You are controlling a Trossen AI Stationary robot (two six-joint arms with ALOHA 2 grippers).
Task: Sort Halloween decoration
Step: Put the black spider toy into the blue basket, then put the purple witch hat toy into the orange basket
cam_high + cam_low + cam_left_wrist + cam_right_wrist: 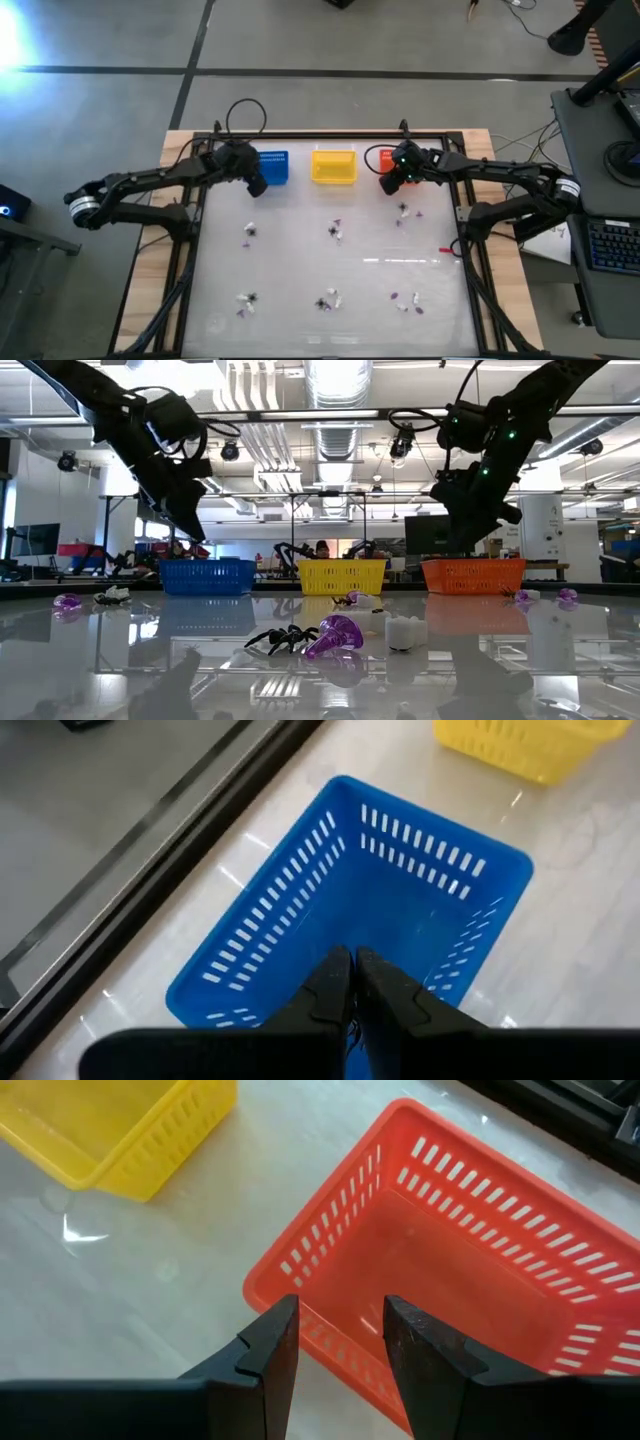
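Looking from my left, I have the left tool [352,982] hanging above the blue basket [360,910], its fingers pressed together. I may be seeing a dark wisp between the tips in the left wrist view, but I cannot tell if anything is pinched there. In the high view the arm covers part of that basket, so I cannot read its floor from above.

Next along the far edge of the counter [300,265] sits the yellow basket [334,166], cut off at the frame edge in both wrist views.

On my right, the right tool [340,1338] hovers over the near rim of the orange basket [450,1260], fingers spread with nothing between them. From above, the wrist hides most of that basket.

The Halloween decoration [334,231] lies scattered on the counter in small clusters, well apart from each other: two rows of three in the high view, in front of the baskets. From above each cluster is only a speck of black, white and purple. The low view gives me one cluster up close: a black spider [281,639] touching a purple piece [335,636], with a whitish piece [404,631] just beside them.
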